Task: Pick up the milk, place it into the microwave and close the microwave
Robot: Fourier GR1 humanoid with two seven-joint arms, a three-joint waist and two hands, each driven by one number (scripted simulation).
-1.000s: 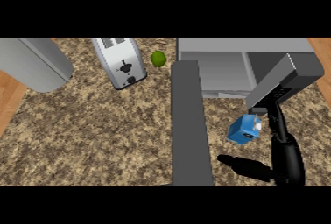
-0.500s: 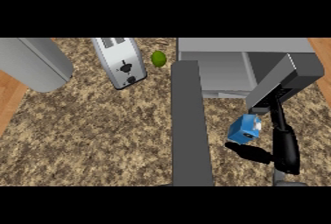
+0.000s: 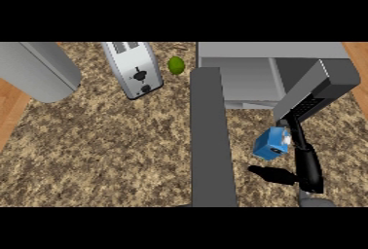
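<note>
The blue milk carton [image 3: 270, 144] stands on the counter, just in front of the microwave [image 3: 244, 80]. My right hand [image 3: 307, 163] comes up from the lower edge at the carton's right side, with its fingers [image 3: 295, 133] open around the carton, not yet gripping it. A dark thumb-like shape [image 3: 273, 175] lies just below the carton. The microwave stands at the back right with its inside showing. Its open door [image 3: 212, 146] sticks out toward me as a long grey slab left of the carton. My left hand does not show.
A silver toaster [image 3: 135, 68] lies at the back, with a green lime [image 3: 176, 64] beside it. A large grey rounded object [image 3: 39, 70] fills the back left corner. Wooden floor shows past the counter's left edge [image 3: 9, 116].
My right hand has slid a little farther up into view, and its grey wrist now shows at the lower edge. The dark shape below the carton has moved closer. The milk has barely shifted.
</note>
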